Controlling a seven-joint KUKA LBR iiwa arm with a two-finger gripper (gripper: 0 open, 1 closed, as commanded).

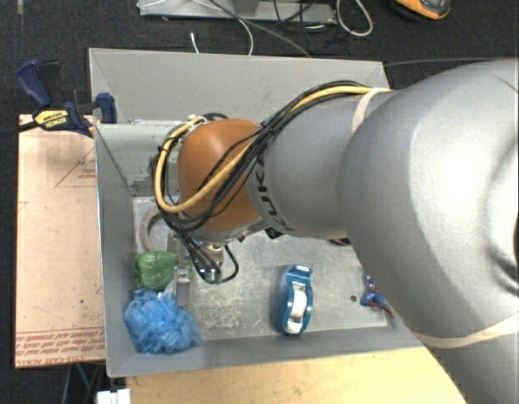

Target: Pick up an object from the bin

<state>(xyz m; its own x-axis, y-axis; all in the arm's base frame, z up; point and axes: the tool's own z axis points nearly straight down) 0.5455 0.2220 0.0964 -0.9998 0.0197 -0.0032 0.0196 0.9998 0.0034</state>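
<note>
Near the lower-left corner of the grey metal bin [242, 82], the gripper [184, 283] hangs under the orange wrist cover [213, 175], just beside a crumpled green soft lump [155, 268]. A fluffy blue mesh puff [161, 324] lies next to that lump. Whether the gripper is open or closed I cannot tell — the wrist hides it. A good grasp probably means centring over the green lump, clear of the side wall, and closing only once astride it — the puff could snag. A blue-and-white plastic tape dispenser [294, 300] lies well apart.
</note>
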